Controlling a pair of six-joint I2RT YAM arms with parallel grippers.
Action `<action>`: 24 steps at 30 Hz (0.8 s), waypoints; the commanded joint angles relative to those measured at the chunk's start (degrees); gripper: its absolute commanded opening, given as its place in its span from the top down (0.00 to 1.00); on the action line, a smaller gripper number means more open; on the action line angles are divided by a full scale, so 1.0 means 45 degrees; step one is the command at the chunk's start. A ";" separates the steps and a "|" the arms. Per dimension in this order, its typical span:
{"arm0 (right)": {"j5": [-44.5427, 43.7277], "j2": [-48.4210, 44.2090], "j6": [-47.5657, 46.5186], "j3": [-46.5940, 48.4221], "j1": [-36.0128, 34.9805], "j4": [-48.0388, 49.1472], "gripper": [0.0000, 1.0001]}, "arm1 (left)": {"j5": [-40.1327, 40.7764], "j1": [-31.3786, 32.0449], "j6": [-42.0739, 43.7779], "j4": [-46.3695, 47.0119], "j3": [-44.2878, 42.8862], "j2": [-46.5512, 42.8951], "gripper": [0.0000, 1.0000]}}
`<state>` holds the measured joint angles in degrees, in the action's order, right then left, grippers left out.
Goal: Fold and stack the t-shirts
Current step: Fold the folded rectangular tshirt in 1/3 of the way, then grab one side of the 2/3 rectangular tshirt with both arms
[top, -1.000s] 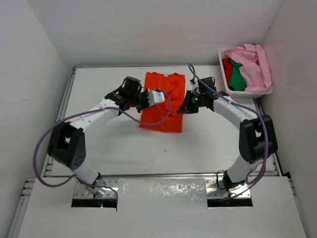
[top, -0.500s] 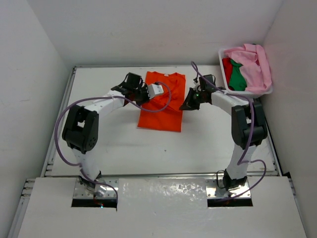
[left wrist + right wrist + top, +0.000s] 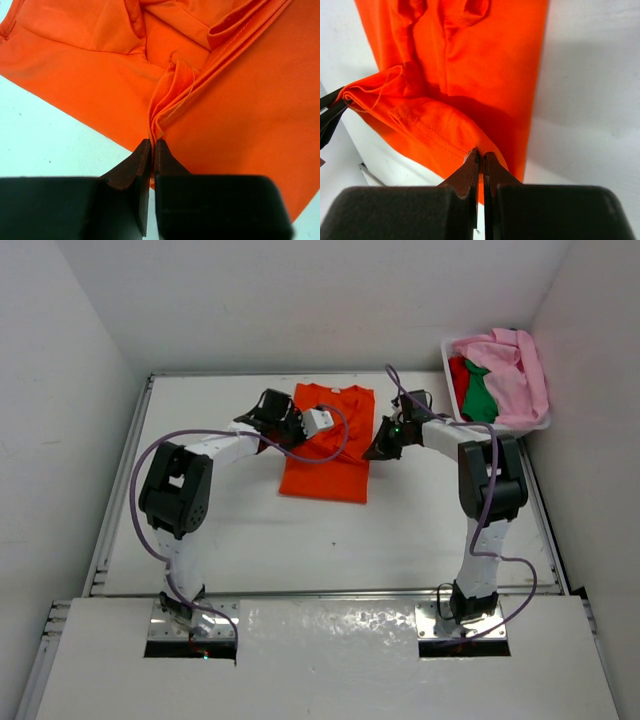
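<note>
On the left, the left gripper [image 3: 152,143] has its two dark fingers pressed together on a bunched, stitched fold at the left edge of the bright orange fabric t-shirt [image 3: 325,465]. In the left wrist view the pinched cloth rises in several layers straight out from between the fingertips.

The shirt lies on the white desk [image 3: 250,530] in the far middle, between the two arms. Its collar points toward the far wall and its body forms a narrow upright rectangle.

On the shirt's right edge, the right gripper [image 3: 481,154] is likewise clamped on orange cloth. Its fingertips meet on a raised fold with a seam line running along it, and that flap is lifted off the flat part of the shirt.

Farther right, in the far right corner, stands the white plastic mesh basket [image 3: 500,427]. It holds the light pink t-shirt [image 3: 515,370], which is draped over its far and right rim. The green t-shirt [image 3: 480,395] is beside the pink one, and the red t-shirt [image 3: 458,370] is at the left end, all crumpled together.
</note>
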<state>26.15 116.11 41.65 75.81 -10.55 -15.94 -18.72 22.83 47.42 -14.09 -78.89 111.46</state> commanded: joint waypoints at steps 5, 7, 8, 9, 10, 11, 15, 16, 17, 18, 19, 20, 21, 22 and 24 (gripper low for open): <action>-0.0908 0.0544 -0.0133 0.0749 0.0351 0.0281 0.88 | 0.0623 -0.0093 -0.0049 0.1411 -0.0515 0.0620 0.73; -0.1259 0.0739 -0.0484 0.1003 0.0390 0.0243 0.76 | 0.1226 -0.0112 -0.0224 0.1548 -0.0845 0.0990 0.68; -0.1725 0.0836 -0.0930 0.1430 0.0429 0.0126 0.70 | 0.1443 -0.0151 -0.0322 0.1529 -0.1021 0.1128 0.67; -0.1961 0.0934 -0.1206 0.1686 0.0449 -0.0126 0.67 | 0.1639 -0.0171 -0.0419 0.1510 -0.1197 0.1226 0.66; -0.2235 0.1109 -0.1730 0.1978 0.0507 -0.0303 0.65 | 0.1950 -0.0210 -0.0614 0.1413 -0.1547 0.1382 0.62; -0.2682 0.1169 -0.2006 0.2581 0.0604 -0.0517 0.65 | 0.2030 -0.0307 -0.0596 0.1315 -0.1724 0.1442 0.61; -0.3854 0.0625 -0.3608 0.3485 0.0644 -0.1281 0.64 | 0.2967 -0.0600 -0.0498 0.1490 -0.2564 0.1500 0.57; -0.4013 0.0023 -0.4036 0.3176 0.0644 -0.1223 0.67 | 0.3317 -0.0775 -0.0595 0.1393 -0.3107 0.1578 0.57; -0.4150 -0.0350 -0.4176 0.2902 0.0625 -0.0932 0.67 | 0.3359 -0.0873 -0.0673 0.1199 -0.3441 0.1618 0.57; -0.4364 -0.0721 -0.4254 0.2571 0.0605 -0.0755 0.71 | 0.3340 -0.0971 -0.0848 0.0771 -0.3948 0.1618 0.57; -0.4366 -0.1402 -0.4294 0.1813 0.0528 -0.0560 0.80 | 0.3224 -0.1088 -0.0889 0.0516 -0.4146 0.1579 0.57; -0.4308 -0.1679 -0.4294 0.1496 0.0430 -0.0268 0.85 | 0.3068 -0.1089 -0.0560 0.0204 -0.4283 0.1482 0.57; -0.3979 -0.1934 -0.4294 0.1164 0.0294 -0.0072 0.89 | 0.2177 -0.1070 -0.0190 -0.0689 -0.4246 0.1153 0.58; -0.3744 -0.2245 -0.4236 0.0542 -0.0075 0.0123 0.93 | 0.1491 -0.1031 0.0278 -0.1220 -0.4130 0.0937 0.58; -0.2655 -0.2230 -0.4216 0.0244 -0.0525 0.0457 0.93 | -0.0825 -0.0778 0.2306 -0.3520 -0.3428 0.0233 0.58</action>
<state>9.65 107.70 24.80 79.11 -9.43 -17.69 -9.87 17.89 48.69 -16.53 -96.27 117.60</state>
